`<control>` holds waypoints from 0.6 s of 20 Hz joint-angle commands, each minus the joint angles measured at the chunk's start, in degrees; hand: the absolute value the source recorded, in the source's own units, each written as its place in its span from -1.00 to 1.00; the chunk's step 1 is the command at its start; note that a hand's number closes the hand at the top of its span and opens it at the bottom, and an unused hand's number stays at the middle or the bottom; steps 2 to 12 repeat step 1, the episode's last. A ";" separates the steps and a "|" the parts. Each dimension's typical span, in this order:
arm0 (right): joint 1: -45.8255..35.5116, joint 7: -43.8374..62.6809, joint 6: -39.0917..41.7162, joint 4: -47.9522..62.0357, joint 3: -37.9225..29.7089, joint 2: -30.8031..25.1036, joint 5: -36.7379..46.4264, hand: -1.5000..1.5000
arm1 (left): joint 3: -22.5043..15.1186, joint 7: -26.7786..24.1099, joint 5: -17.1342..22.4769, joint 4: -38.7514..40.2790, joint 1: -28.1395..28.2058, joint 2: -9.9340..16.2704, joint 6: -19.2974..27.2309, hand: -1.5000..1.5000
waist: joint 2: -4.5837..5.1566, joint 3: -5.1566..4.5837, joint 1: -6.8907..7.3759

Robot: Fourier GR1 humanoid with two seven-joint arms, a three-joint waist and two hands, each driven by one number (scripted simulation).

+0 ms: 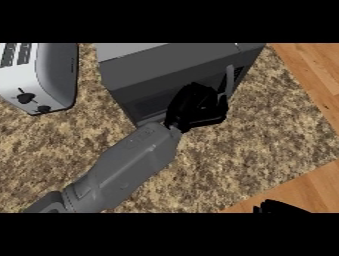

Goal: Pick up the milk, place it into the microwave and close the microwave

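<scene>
Left hand [196, 106] with fingers curled, empty, pressed against the microwave [173, 70] front, toaster [36, 75] well to its left, right hand [279, 207] at lower edge, grip indiscernible, speckled tabletop [260, 135] beneath.

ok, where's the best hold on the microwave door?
Likely the slim upright handle at the right end of the microwave front, approached from the counter side: it stands out from the face as a bar. The left hand sits just beside it.
</scene>
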 commanded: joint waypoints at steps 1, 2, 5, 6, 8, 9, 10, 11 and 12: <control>2.19 0.70 -2.66 -2.71 2.09 1.70 1.96 1.00 | 4.49 -1.29 3.13 7.41 3.37 1.54 -0.86 1.00 | 0.47 -0.19 1.55; 2.19 0.70 -2.66 -2.71 2.09 1.70 1.96 1.00 | 4.49 -1.29 3.13 7.41 3.37 1.54 -0.86 1.00 | 0.47 -0.19 1.55; 2.19 0.70 -2.66 -2.71 2.09 1.70 1.96 1.00 | 4.49 -1.29 3.13 7.41 3.37 1.54 -0.86 1.00 | 0.47 -0.19 1.55; 2.19 0.70 -2.66 -2.71 2.09 1.70 1.96 1.00 | 4.49 -1.29 3.13 7.41 3.37 1.54 -0.86 1.00 | 0.47 -0.19 1.55; 2.19 0.70 -2.66 -2.71 2.09 1.70 1.96 1.00 | 4.49 -1.29 3.13 7.41 3.37 1.54 -0.86 1.00 | 0.47 -0.19 1.55; 2.19 0.70 -2.66 -2.71 2.09 1.70 1.96 1.00 | 4.49 -1.29 3.13 7.41 3.37 1.54 -0.86 1.00 | 0.47 -0.19 1.55; 2.19 0.70 -2.66 -2.71 2.09 1.70 1.96 1.00 | 4.49 -1.29 3.13 7.41 3.37 1.54 -0.86 1.00 | 0.47 -0.19 1.55; 2.19 0.70 -2.66 -2.71 2.09 1.70 1.96 1.00 | 4.49 -1.29 3.13 7.41 3.37 1.54 -0.86 1.00 | 0.47 -0.19 1.55; 2.19 0.70 -2.66 -2.71 2.09 1.70 1.96 1.00 | 4.49 -1.29 3.13 7.41 3.37 1.54 -0.86 1.00 | 0.47 -0.19 1.55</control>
